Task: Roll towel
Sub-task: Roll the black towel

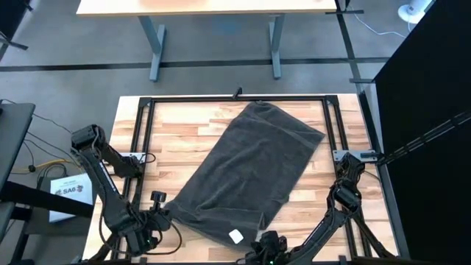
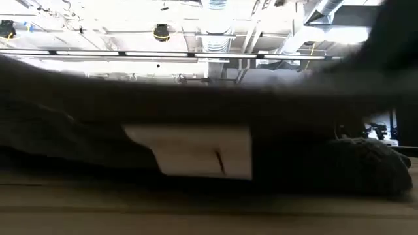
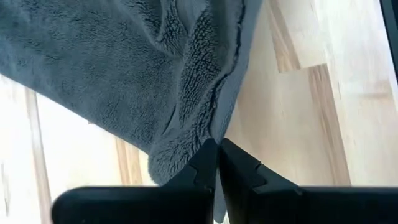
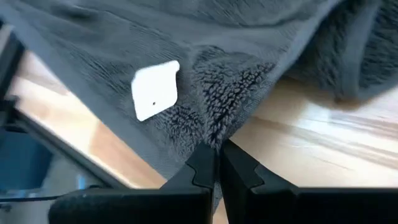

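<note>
The dark grey terry towel (image 1: 246, 173) lies slantwise on the wooden table, one short end at the far side, the other at the near edge with a small white tag (image 1: 235, 236) on it. My left gripper (image 1: 158, 217) is shut on the towel's near left corner. My right gripper (image 1: 266, 241) is shut on the near right corner, beside the tag (image 4: 155, 89). In the low view the lifted near edge of the towel (image 2: 366, 163) and the tag (image 2: 196, 150) fill the frame. My left gripper pinches the towel's near left corner (image 3: 208, 134) at its hemmed edge between its two fingers, slanting down from the near left. The corner is raised off the wood and puckers into folds above the fingers. My right gripper pinches the near right corner (image 4: 214, 134) between its two fingertips, just beside the white tag, slanting down from the near side. The corner is lifted off the table and the cloth bunches at the fingers.
A black metal frame (image 1: 140, 125) runs around the tabletop. Bare wood (image 1: 176, 125) shows left and right of the towel. A light desk (image 1: 213, 7) stands beyond the table's far edge.
</note>
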You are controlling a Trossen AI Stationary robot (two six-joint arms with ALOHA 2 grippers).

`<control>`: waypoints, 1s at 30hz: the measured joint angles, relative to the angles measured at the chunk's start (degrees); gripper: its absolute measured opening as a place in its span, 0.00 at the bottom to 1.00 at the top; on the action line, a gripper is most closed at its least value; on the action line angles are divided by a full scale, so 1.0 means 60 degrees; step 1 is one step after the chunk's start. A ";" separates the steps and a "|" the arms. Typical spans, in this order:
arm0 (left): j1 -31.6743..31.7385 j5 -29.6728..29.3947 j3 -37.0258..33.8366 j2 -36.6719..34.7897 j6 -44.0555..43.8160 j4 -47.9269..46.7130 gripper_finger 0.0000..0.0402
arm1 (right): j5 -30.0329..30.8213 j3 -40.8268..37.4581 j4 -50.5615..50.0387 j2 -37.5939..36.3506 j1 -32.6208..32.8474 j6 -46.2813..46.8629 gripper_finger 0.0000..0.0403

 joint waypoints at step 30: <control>0.0035 0.0244 0.2687 -0.0811 -0.1046 -0.1270 0.00 | 0.2716 0.3250 -0.4109 -0.1017 0.1272 -0.0017 0.00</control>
